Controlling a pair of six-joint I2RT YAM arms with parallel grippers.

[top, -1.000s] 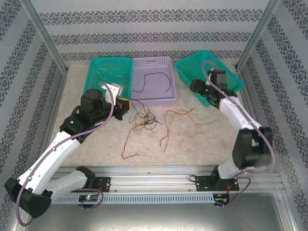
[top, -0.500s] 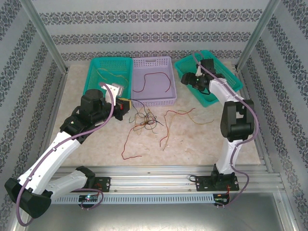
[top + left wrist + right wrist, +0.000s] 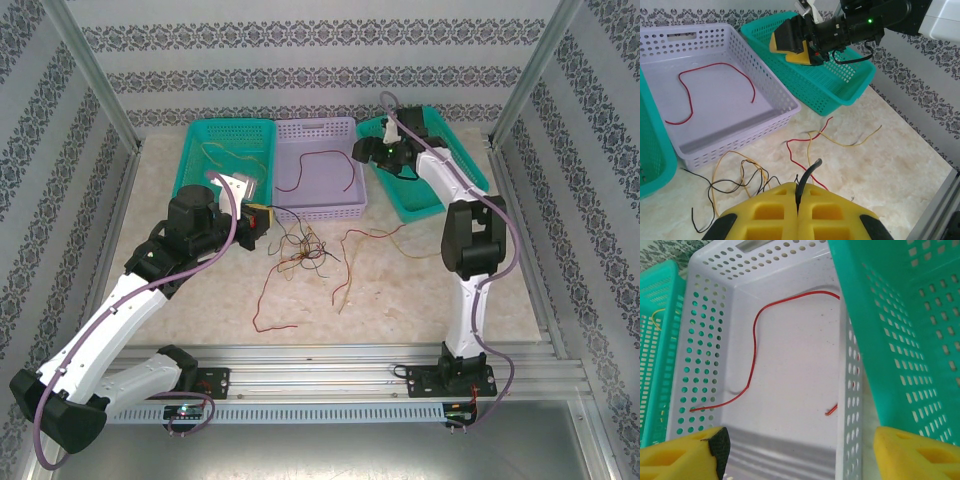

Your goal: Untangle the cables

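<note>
Left pincer (image 3: 799, 202): clenched on a black cable (image 3: 808, 172), whose stub stands up between the yellow pads (image 3: 765, 215).
Right pincer (image 3: 800, 452): released and empty, hanging over the wall where the lavender basket (image 3: 710, 315) meets the right teal basket (image 3: 900, 340).
Tangle of cables (image 3: 303, 250): yellow, red and black, on the surface (image 3: 420, 290) at 6 o'clock of the lavender basket.
Red cable (image 3: 754, 340): lying inside that basket.
Handling: draw the black strand out slowly and low toward 9 o'clock, watching for snagged loops.
Writing: none legible.
</note>
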